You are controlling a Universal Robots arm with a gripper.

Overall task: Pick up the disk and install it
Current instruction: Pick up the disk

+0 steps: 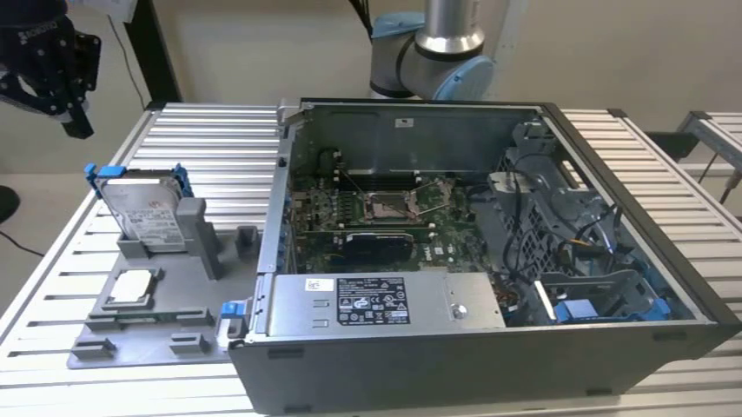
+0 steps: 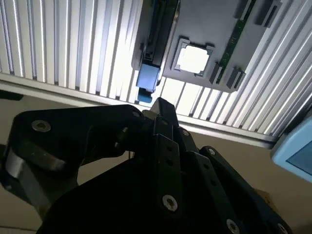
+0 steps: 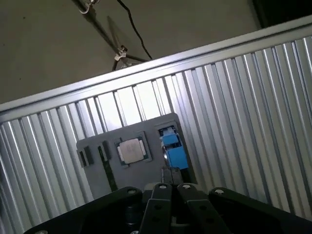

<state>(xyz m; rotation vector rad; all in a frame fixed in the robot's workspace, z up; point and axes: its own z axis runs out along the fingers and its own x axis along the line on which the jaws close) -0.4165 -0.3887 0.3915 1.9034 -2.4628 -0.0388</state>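
The disk (image 1: 144, 207) stood upright in a slot of the grey fixture plate (image 1: 162, 323) on the bench (image 1: 208, 130), to the exterior view's left of the open computer case (image 1: 464, 369). The jaws hung high toward the exterior view's left, well apart from it. In both wrist views they seemed clenched together on nothing. A small square chip (image 1: 131, 286) lay on the plate near the disk.

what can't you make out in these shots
disk: lower part hidden by its grey stand in the exterior view; edge-on in the second wrist view
hand: cut off by the exterior view's left edge
computer case: cables cover the floor toward the exterior view's right
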